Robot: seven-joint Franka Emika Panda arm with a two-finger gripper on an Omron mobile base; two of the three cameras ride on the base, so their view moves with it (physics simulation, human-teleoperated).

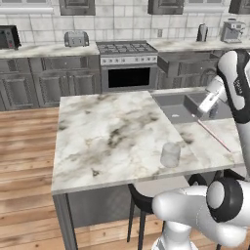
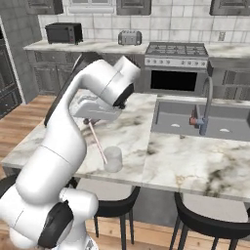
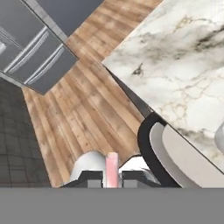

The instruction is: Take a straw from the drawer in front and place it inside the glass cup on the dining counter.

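The two-finger gripper (image 3: 112, 180) is closed on the thin pinkish-red straw (image 2: 96, 142), pinched between its dark tips and hanging slantwise above the white marble dining counter (image 1: 112, 136). The straw's lower end is well away from the small clear glass cup (image 2: 113, 159), which stands near the counter's front edge above a black round stool (image 2: 114, 205).

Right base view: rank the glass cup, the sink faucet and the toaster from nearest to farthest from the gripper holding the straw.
1. Glass cup, just below and right of the gripper.
2. Faucet, across the counter to the right.
3. Toaster, on the back worktop.
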